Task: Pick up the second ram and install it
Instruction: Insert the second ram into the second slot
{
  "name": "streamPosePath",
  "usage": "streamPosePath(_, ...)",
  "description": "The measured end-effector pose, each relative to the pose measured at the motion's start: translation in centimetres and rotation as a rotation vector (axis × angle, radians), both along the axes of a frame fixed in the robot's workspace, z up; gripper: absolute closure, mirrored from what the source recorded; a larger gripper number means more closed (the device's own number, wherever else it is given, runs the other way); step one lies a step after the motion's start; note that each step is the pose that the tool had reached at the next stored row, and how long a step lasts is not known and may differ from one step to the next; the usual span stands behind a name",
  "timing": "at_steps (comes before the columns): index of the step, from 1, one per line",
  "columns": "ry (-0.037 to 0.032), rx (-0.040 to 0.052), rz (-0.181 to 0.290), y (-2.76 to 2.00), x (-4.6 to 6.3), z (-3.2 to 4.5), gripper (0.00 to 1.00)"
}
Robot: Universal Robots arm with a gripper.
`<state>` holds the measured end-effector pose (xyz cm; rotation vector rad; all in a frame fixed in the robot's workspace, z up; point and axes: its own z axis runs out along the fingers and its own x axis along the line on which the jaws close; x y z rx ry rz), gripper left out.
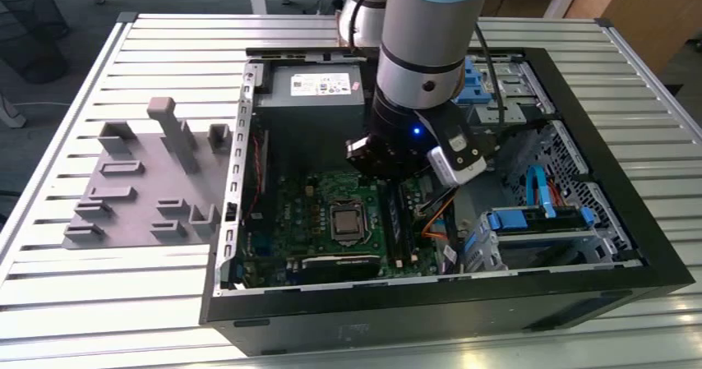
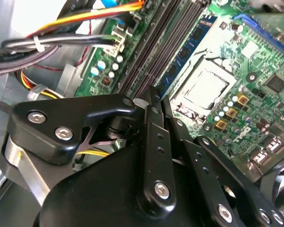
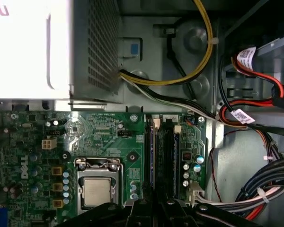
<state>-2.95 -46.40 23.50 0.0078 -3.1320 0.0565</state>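
Observation:
My gripper point(image 2: 151, 94) hangs low inside the open computer case point(image 1: 614, 246), under the arm's wrist point(image 1: 412, 143), over the memory slots beside the processor socket point(image 3: 97, 191). In the second wrist view the two black fingers point(image 2: 157, 137) are drawn together on the top edge of a thin dark stick, the second ram point(image 2: 173, 52). It stands on edge in line with a slot, and I also see the second ram point(image 3: 152, 156) as a narrow dark strip in the first wrist view. How deep it sits is hidden. Another dark stick point(image 3: 172, 156) stands in the neighbouring slot.
Bundled cables point(image 2: 61, 42) run close beside the slots on the side away from the socket. The power supply point(image 1: 312, 81) fills the far end of the case. Blue drive brackets point(image 1: 538, 221) sit at the exterior view's right. Gray fixture blocks point(image 1: 143, 180) stand outside on the slatted table point(image 1: 66, 303).

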Motion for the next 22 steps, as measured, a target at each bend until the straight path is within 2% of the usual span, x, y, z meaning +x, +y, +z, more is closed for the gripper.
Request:
streamPosePath(10, 0.0001, -0.0001, 0.0, -0.49, 0.1, -1.02, 0.86)
streamPosePath(22, 0.0, 0.0001, 0.0, -0.69, 0.1, -1.13, 0.86)
